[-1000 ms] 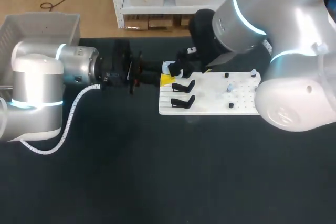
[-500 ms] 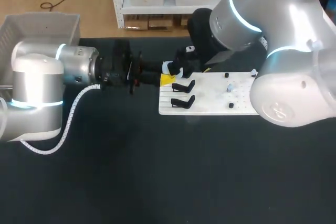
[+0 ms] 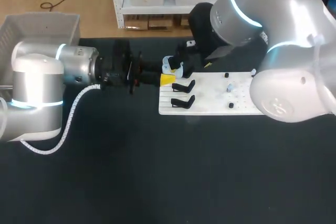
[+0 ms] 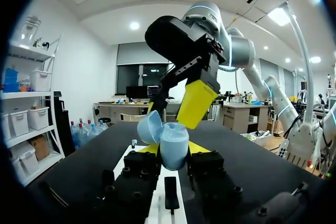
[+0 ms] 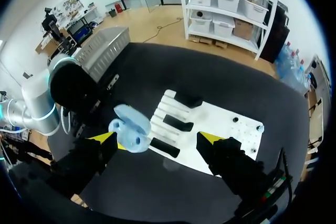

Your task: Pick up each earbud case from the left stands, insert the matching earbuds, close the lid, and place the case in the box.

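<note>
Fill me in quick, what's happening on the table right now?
The left end effector is shut on a light blue earbud case, lid open, held up beside the left end of the white board, near the black stands. The right end effector hangs open just above the case, holding nothing. Small pieces, likely earbuds, sit on the board's right part. The lid is not yet closed.

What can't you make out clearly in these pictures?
- Head view: the right arm's black wrist hides how the left end effector grips the open pale blue earbud case.
- Head view: tiny earbuds on the white board, too small to match.
- Head view: grey plastic box, cut by the edge.
</note>
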`<move>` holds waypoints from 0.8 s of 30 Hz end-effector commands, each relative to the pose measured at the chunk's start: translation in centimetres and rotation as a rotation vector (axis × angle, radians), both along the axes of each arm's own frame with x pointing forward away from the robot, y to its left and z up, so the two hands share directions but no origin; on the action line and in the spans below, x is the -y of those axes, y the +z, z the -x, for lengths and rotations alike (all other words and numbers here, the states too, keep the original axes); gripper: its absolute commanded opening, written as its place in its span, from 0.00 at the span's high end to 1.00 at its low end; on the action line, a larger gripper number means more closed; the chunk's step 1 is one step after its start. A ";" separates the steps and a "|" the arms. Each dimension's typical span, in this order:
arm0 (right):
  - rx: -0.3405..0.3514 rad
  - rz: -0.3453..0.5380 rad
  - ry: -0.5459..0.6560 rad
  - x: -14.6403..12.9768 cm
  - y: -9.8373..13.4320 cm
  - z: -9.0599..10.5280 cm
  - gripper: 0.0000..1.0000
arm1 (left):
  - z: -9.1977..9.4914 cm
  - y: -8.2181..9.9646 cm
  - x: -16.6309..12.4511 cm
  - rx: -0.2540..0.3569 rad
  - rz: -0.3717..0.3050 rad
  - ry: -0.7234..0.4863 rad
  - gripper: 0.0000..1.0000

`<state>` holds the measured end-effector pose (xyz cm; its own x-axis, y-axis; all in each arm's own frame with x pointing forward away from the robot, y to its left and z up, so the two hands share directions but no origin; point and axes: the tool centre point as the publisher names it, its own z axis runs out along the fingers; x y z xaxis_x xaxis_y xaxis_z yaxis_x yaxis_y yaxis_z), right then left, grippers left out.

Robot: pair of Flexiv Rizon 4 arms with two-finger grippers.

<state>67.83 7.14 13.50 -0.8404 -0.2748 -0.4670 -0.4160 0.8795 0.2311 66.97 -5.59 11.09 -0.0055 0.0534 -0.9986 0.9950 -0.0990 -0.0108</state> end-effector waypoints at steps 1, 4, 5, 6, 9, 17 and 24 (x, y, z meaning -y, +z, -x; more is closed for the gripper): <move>0.041 -0.002 -0.015 0.4 0.7 0.3 0.00 | 0.0 -0.1 0.0 0.002 0.001 0.000 1.00; 0.070 -0.003 -0.014 0.9 1.5 0.4 0.00 | 0.0 -0.1 0.0 0.002 0.001 0.000 1.00; 0.076 -0.001 -0.011 1.1 1.7 0.4 0.00 | 0.0 -0.1 0.0 0.002 0.001 0.000 1.00; 0.093 0.011 -0.012 1.4 2.0 0.5 0.00 | 0.0 -0.1 0.0 0.002 0.001 0.000 1.00; 0.131 0.070 -0.009 2.5 2.8 0.6 0.00 | 0.0 -0.1 0.0 0.002 0.001 0.000 1.00; 0.134 0.275 -0.122 8.0 3.2 -0.1 0.00 | 0.0 -0.1 0.0 0.002 0.001 0.000 1.00; 0.043 0.423 -0.178 12.3 1.6 -0.7 0.00 | 0.0 -0.1 0.0 0.002 0.001 0.000 1.00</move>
<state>68.41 -5.05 15.27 -0.8612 -0.3016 -0.4091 -0.2564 0.9528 -0.1626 66.97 -5.58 11.08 -0.0055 0.0537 -0.9985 0.9950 -0.0991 -0.0108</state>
